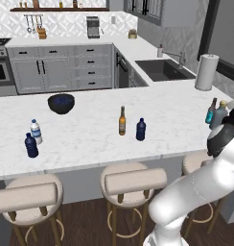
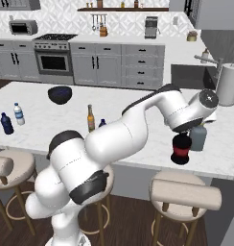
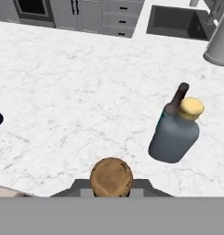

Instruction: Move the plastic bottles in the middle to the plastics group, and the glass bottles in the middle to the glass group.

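The jaws are closed on the long neck of the squat dark bottle with the red label (image 2: 181,149), whose cork top (image 3: 111,176) sits right between them in the hand view, at the bottom centre of the frame. The gripper (image 2: 188,129) hangs over the right end of the white marble counter (image 2: 52,122), and the bottle's round body hangs straight below it, its base at or just above the countertop near the front edge; whether it touches I cannot tell. Just beside it, a little farther back, stands the grey-blue bottle with the tan-gold cap (image 3: 175,134), and the slim teal bottle with the dark neck (image 3: 175,102) is right behind that one, the two standing close together. In the middle of the counter, well apart from the hand, the slim amber bottle (image 1: 122,121) and the stubby navy-blue bottle (image 1: 141,129) stand upright near each other. Toward the left end stand another navy bottle (image 1: 31,145) and the clear water bottle with the blue cap (image 1: 36,131), close together, with a dark bowl (image 1: 61,103) further back.
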Robot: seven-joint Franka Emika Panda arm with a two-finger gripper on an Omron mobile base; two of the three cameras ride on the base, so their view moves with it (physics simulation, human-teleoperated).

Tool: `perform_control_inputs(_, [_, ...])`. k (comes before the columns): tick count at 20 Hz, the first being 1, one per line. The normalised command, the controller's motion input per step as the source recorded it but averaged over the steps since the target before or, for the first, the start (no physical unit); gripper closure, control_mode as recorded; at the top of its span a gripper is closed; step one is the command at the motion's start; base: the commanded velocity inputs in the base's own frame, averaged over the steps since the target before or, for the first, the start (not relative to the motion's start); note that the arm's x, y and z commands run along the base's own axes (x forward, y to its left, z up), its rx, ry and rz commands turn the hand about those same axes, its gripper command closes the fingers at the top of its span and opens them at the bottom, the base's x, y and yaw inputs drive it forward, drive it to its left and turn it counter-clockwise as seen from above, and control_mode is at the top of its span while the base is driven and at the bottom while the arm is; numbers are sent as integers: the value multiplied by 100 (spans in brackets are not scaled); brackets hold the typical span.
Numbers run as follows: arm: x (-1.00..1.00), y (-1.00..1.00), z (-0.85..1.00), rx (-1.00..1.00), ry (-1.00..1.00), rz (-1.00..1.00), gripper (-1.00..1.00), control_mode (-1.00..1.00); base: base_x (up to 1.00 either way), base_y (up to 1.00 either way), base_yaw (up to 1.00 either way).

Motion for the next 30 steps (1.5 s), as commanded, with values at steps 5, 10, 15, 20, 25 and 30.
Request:
perform_control_inputs(5, [0,0,-59,0,0,2,100,-100,0,0,0])
perform_control_inputs(10, [1,0,-25,0,-1,1,100,-100,0,0,0])
perform_control_inputs(15, [41,-1,0,0,-8,0,100,-100,0,0,0])
perform_control_inputs(20, [55,0,-7,0,-5,0,100,-100,0,0,0])
perform_control_inputs(25, [20,-6,-17,0,-2,0,100,-100,0,0,0])
perform_control_inputs(30, [23,-36,-9,0,-3,0,100,-100,0,0,0])
